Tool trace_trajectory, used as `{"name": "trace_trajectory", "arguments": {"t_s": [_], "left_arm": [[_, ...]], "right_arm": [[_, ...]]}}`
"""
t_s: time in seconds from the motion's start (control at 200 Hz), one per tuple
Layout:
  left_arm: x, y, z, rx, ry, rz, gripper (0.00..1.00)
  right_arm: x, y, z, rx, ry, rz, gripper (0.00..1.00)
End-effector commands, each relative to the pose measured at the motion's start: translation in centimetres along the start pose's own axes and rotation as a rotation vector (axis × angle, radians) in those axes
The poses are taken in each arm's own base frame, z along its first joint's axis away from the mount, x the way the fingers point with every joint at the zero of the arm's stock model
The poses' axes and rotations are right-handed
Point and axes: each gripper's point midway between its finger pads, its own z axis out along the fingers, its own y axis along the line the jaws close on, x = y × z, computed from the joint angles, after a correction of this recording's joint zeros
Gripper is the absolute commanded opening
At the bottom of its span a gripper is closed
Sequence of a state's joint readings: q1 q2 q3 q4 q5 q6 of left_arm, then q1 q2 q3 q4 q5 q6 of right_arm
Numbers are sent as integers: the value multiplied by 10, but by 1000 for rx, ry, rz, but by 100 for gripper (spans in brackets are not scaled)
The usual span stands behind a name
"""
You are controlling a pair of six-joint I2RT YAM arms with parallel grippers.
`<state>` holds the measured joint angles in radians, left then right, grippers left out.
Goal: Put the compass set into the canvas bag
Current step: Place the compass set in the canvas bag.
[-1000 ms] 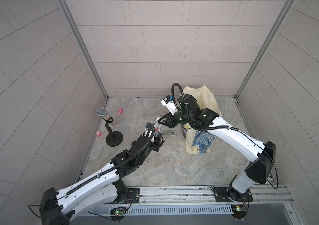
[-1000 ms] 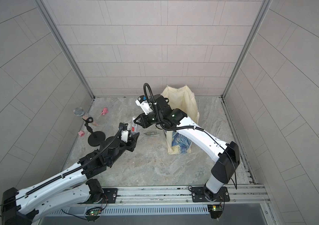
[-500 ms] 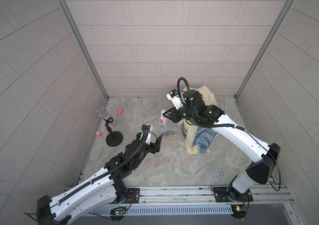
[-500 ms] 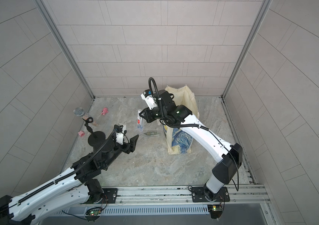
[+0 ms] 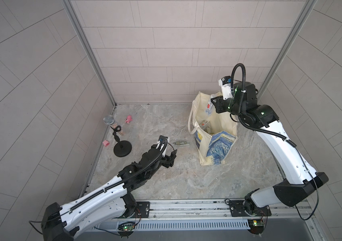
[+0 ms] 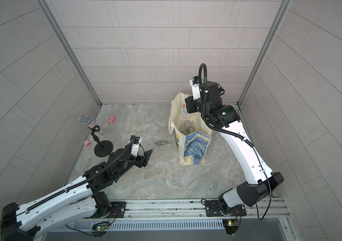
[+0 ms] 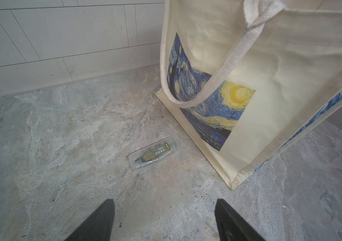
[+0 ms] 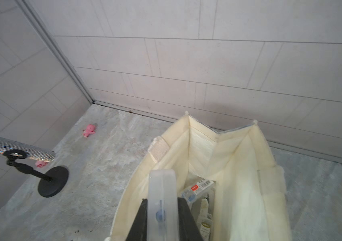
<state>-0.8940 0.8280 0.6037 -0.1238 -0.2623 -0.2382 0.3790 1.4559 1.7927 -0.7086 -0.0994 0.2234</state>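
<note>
- compass set (image 8: 161, 187) pinched in my right gripper (image 8: 162, 200), above open canvas bag (image 8: 239, 167)
- my left gripper (image 7: 164, 201) spread wide, empty, near clear case (image 7: 154, 153) lying on floor

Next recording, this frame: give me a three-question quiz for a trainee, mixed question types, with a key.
1. True or false: the right gripper is shut on a clear case over the open mouth of the canvas bag.
2. Fill in: the left gripper has its jaws ____ and holds nothing.
3. Where is the green-labelled case?
A) inside the bag
B) flat on the table beside the bag
C) in the left gripper

Key: 1 true; 2 open; 3 B.
</note>
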Motion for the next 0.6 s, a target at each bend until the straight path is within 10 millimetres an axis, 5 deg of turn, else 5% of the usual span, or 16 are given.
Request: {"name": "trace_trajectory", "arguments": {"t_s": [0.0,0.355,0.595], "left_arm": [[-6,0,2,-6,-7,1,80],[-5,-5,10,10,14,14,80],[-2,-4,13,-1,25,13,80]], "right_arm": [[24,-24,8,101,81,-24,0],[87,-54,69,179,304,-29,0],[124,-55,105,162,419,-15,0]]}}
